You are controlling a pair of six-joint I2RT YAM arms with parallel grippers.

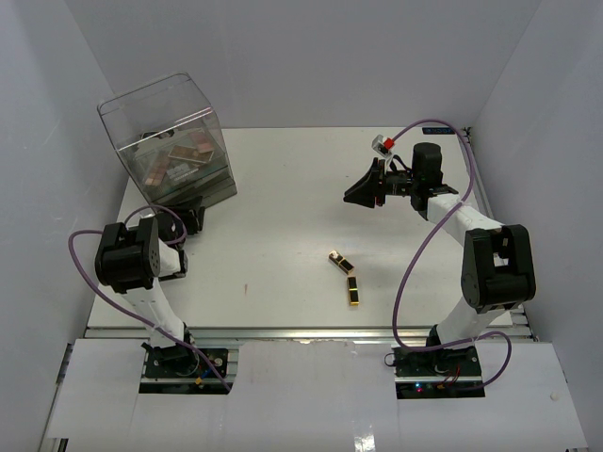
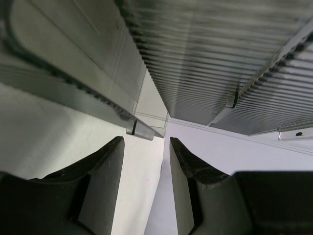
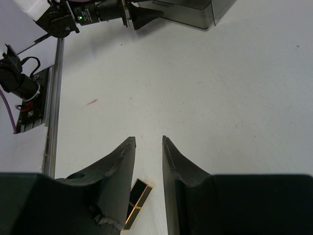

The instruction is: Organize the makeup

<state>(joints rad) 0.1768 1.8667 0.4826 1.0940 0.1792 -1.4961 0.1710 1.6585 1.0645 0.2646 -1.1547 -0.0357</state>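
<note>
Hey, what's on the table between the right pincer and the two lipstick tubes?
Nothing. In the top view, the stretch of table between the right pincer and the lipstick tubes is bare white surface.

slim black-and-gold lipstick tubes (image 1: 353, 290): two, lying flat, end to end in a slight bend, right of centre on white desk (image 1: 283, 207) | flat pink-brown eyeshadow palettes (image 1: 179, 155): piled inside clear plastic box (image 1: 141, 104), far-left corner

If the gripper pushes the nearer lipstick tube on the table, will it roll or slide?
Probably slide: the tube looks flat-sided, with gold edges, so rolling seems unlikely. It looks stiff and small, so likely light. Its glossy black faces may slip in a grip.
</note>
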